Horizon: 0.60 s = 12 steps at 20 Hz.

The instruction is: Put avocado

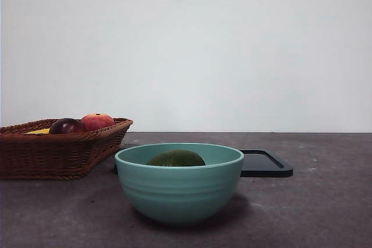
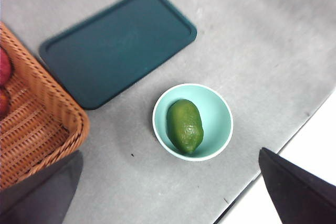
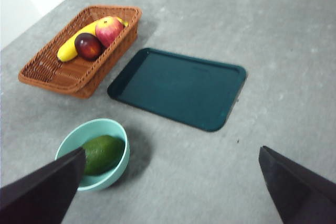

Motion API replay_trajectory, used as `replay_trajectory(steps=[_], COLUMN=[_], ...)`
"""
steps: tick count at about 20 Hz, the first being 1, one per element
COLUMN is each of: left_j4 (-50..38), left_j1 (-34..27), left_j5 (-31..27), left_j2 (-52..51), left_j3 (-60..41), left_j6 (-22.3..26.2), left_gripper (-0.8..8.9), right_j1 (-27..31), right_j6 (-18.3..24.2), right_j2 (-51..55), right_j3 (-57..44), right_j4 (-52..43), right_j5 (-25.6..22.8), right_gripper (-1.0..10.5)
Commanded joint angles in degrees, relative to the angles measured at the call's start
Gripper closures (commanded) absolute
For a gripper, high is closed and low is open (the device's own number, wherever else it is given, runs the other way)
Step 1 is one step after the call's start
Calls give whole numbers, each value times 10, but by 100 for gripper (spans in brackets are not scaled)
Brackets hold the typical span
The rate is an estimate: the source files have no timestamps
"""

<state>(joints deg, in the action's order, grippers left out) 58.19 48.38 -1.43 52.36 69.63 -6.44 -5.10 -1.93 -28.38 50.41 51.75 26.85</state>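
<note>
The dark green avocado (image 1: 176, 158) lies inside the teal bowl (image 1: 179, 193) at the table's front middle. It also shows in the left wrist view (image 2: 185, 126) in the bowl (image 2: 216, 109), and in the right wrist view (image 3: 102, 153) in the bowl (image 3: 86, 130). My left gripper (image 2: 170, 192) is open and empty, high above the bowl. My right gripper (image 3: 170, 192) is open and empty, high above the table, off to one side of the bowl. Neither arm shows in the front view.
A wicker basket (image 1: 52, 152) at the left holds a red-orange peach (image 1: 97, 121), a dark maroon fruit (image 1: 66, 126) and a banana (image 3: 71, 47). A dark teal tray (image 1: 264, 164) lies flat behind the bowl. The table's edge runs near the bowl (image 2: 273, 153).
</note>
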Motion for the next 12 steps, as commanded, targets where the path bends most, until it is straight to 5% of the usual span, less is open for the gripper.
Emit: replay_trajectory(steps=[1, 7, 12], left_j4=[-12, 1, 10], left_j1=[3, 3, 3], left_j5=[-3, -3, -3], left_j2=[-83, -275, -335], left_j3=[-55, -122, -122], left_j6=[-5, -19, -22], left_gripper=[253, 252, 253], right_j1=[-1, -1, -22], right_j6=[-11, -12, -38], right_j2=[-3, -4, -41], right_j3=[8, 8, 8], right_j4=[4, 25, 28], right_j5=[3, 5, 40], right_gripper=[349, 349, 350])
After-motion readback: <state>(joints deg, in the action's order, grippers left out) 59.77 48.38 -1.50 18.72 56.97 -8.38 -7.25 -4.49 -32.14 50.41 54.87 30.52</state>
